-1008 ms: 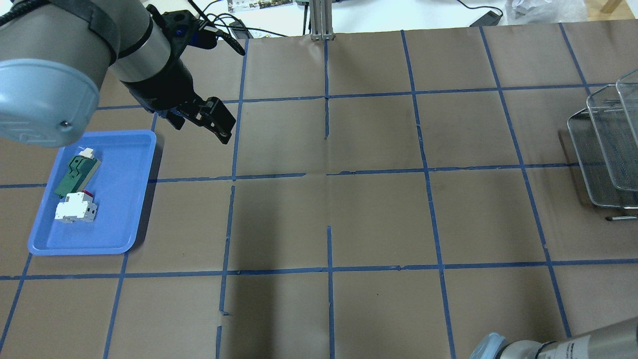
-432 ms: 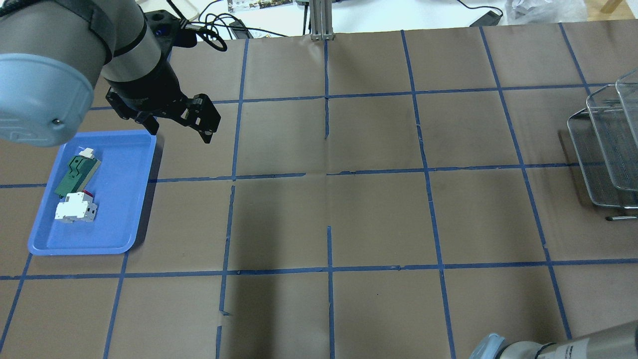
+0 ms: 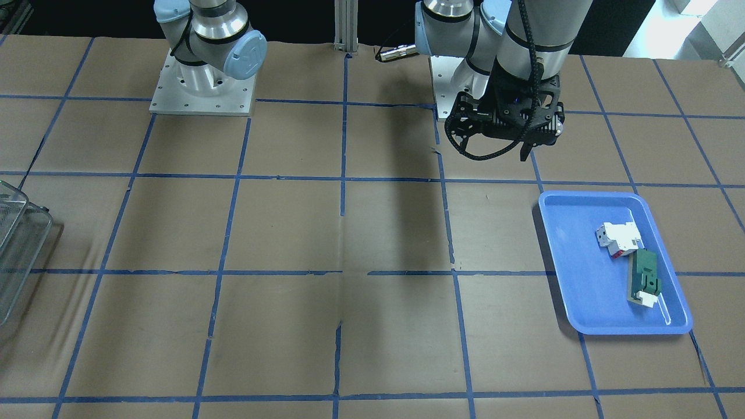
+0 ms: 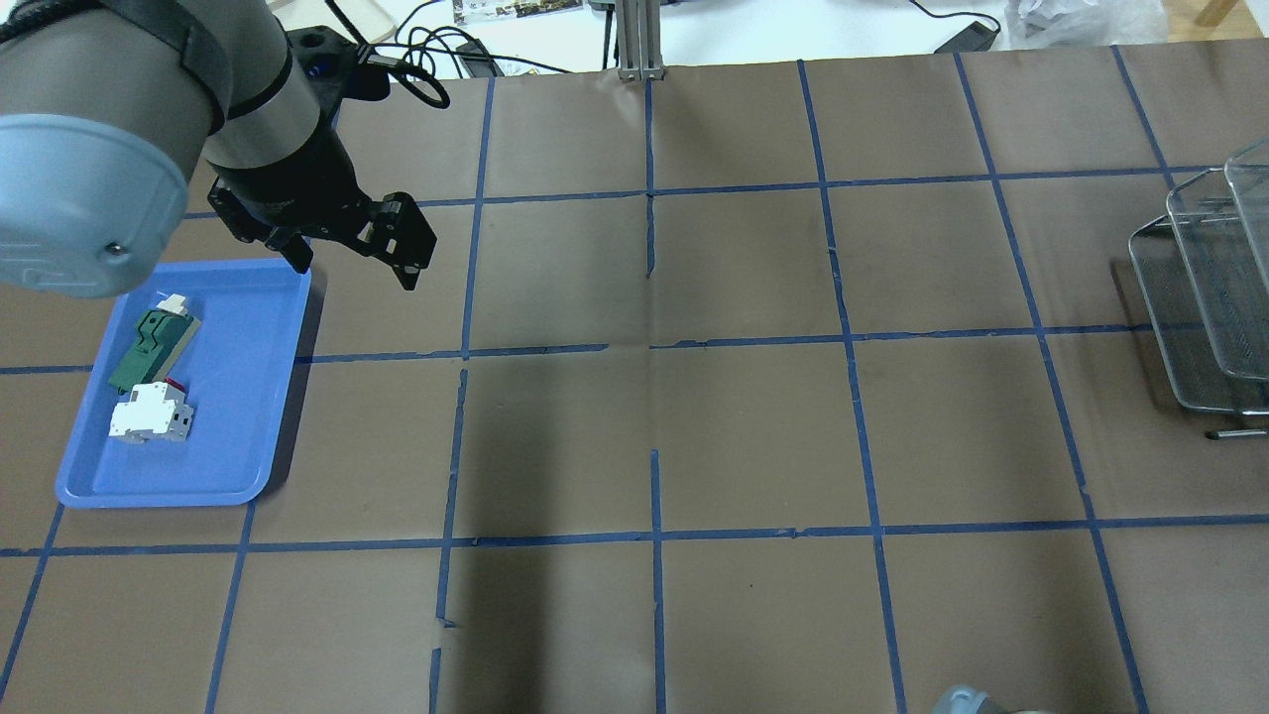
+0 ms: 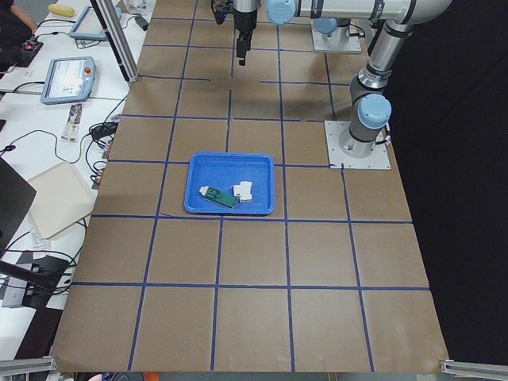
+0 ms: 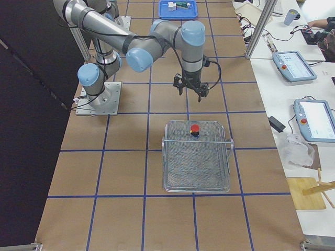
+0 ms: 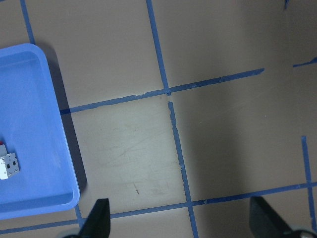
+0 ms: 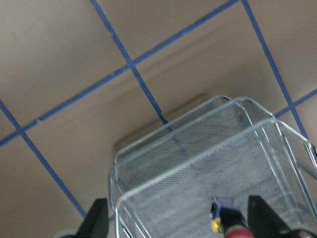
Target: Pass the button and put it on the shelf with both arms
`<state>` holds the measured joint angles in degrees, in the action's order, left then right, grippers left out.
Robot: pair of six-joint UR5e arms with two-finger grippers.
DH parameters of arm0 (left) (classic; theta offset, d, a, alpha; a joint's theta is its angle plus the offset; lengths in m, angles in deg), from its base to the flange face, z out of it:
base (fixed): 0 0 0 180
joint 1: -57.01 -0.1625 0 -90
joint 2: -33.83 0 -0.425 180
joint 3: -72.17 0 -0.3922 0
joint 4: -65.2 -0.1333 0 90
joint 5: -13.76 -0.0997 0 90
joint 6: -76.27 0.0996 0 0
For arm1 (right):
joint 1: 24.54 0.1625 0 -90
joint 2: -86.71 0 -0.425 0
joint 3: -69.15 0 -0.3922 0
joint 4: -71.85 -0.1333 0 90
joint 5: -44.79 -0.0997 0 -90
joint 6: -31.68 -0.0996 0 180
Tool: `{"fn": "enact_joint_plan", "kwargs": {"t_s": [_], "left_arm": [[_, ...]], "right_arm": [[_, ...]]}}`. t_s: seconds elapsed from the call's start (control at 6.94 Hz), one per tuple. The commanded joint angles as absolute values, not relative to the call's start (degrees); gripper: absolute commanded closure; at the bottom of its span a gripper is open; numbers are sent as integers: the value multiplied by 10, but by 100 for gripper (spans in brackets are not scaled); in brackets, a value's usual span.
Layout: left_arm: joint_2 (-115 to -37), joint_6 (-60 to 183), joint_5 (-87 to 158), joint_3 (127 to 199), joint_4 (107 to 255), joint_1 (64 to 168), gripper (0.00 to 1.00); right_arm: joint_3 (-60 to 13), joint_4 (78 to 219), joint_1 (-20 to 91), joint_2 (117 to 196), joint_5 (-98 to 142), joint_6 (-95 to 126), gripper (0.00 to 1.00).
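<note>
The button [image 6: 194, 129], red cap up, rests in the wire-mesh shelf [image 6: 196, 167] near its end facing the arms. It also shows low in the right wrist view [image 8: 230, 223]. My right gripper [image 6: 190, 91] is open and empty, raised above the table just off that end of the shelf [image 8: 198, 163]; its fingers [image 8: 96, 220] stand apart from the button. My left gripper [image 4: 354, 268] is open and empty, raised above the table to the right of the blue tray [image 4: 258, 397]; its fingers [image 7: 99, 220] are spread wide. The shelf [image 4: 1205, 297] sits at the table's right edge.
The blue tray [image 3: 576, 279] holds a green-and-white block [image 4: 154, 347] and a white-and-red block [image 4: 149, 412]. A metal post [image 4: 639, 40] stands at the table's far edge. The right arm's elbow [image 4: 967, 699] barely shows at the near edge.
My left gripper has moved left toward the blue tray's corner, still open. The right arm at the bottom of the overhead view has slid almost out of sight.
</note>
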<state>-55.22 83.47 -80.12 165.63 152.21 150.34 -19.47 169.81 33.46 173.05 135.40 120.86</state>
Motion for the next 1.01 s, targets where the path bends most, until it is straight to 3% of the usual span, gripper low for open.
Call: {"fn": "enact_joint_plan", "kwargs": {"t_s": [0.0,0.29,0.43,0.72,0.86], "left_arm": [[-552,835,-800,1657,1522,1504,0],[-552,836,-800,1657,1521,1504,0],[-552,836,-800,1657,1522,1504,0],[-551,836,-799,1659,1521,1504,0],[-550,836,-792,1659,1520,1504,0]], "right_arm": [[-203,1655,491,1760,1347,912,0],[-193,1667,641,1747,1344,681,0],[-189,1662,665,1747,1314,551,0],[-184,1651,655,1748,1304,330,0],[-180,1623,635,1750,1333,327,0]]}}
